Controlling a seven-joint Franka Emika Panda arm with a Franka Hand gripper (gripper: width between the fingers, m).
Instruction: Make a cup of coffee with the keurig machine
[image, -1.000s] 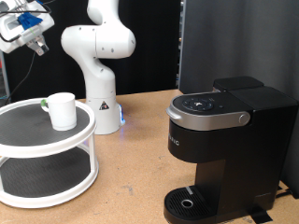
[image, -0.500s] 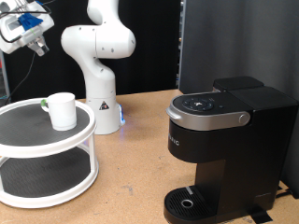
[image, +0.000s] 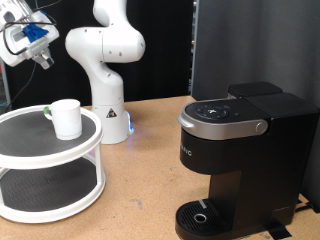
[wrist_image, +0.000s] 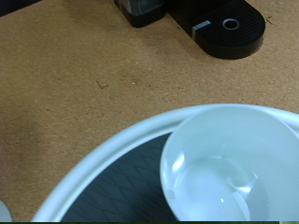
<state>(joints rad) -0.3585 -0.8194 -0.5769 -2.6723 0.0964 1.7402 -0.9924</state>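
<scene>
Exterior view: the cup (image: 67, 117) stands upright on the top tier of a white two-tier stand (image: 50, 190), well apart from the keurig machine (image: 245, 160), whose lid is down. Open tabletop lies between them. The gripper (image: 38, 52) hangs high above the stand; whether its fingers are parted cannot be told.

Wrist view: the cup (wrist_image: 234, 168) looks empty, just inside the stand's rim (wrist_image: 103, 163); the machine's drip base (wrist_image: 229, 26) lies across bare tabletop.

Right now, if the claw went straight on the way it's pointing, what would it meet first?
Most likely the cup: the wrist view looks down into its open mouth on the white tiered stand. The claw hangs well above it in the exterior view, and depth is hard to judge.
</scene>
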